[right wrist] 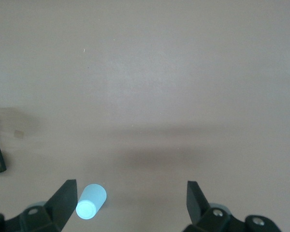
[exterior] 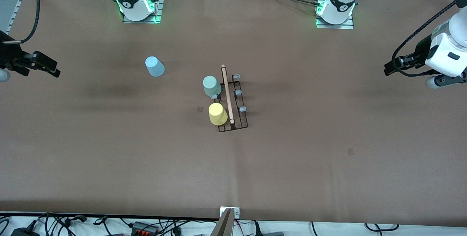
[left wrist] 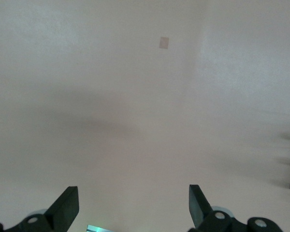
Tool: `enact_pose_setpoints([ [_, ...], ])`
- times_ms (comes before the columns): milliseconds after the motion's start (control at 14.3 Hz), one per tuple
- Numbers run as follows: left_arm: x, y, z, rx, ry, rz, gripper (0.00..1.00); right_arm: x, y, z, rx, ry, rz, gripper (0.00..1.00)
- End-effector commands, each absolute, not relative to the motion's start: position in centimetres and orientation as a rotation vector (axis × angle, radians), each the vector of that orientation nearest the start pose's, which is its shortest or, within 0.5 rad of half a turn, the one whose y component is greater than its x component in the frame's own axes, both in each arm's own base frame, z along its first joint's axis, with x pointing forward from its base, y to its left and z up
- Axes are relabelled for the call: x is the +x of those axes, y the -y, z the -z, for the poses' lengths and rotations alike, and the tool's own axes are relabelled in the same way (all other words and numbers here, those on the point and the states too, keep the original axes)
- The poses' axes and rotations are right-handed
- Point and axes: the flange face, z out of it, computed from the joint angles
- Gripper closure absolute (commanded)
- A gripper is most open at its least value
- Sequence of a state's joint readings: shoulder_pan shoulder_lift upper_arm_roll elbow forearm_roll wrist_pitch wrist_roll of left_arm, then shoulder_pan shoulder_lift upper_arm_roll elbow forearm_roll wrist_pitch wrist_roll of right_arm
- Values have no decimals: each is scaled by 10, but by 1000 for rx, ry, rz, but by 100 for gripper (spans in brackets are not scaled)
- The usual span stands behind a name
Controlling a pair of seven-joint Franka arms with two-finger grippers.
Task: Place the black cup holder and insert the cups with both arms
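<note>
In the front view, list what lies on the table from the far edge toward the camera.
Light blue cup → mint green cup → yellow cup. The black cup holder spans alongside the last two, so it has no single place in the order.

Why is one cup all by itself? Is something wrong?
Only that one stands out. The light blue cup sits alone on the table, toward the right arm's end, while the green cup and yellow cup are already on the black cup holder.
</note>
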State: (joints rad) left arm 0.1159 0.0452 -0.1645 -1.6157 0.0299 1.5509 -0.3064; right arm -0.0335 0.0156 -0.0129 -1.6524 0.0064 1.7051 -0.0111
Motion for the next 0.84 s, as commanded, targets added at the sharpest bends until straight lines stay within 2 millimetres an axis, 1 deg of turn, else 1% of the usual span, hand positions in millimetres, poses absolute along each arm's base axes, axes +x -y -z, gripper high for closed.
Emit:
enact_pose_setpoints([
  [0,559,21,-581,-3098,374,-175,0,557,27,-588,-3142,-36,31,0],
  [210,559,21,-581,-3098,374,-175,0,556,24,-581,-3143,-26,10,0],
  [350,559,21,-581,-3098,374,-175,0,556,22,-582,-3143,-19,14,0],
  [420,559,21,-581,-3098,374,-175,0,554,23,-586,-3144,-21,24,0],
  [560,559,21,-581,-3098,374,-175,0,547,25,-586,-3144,-26,31,0],
  [770,559,21,-581,-3098,374,-175,0,546,24,-583,-3144,-26,36,0],
])
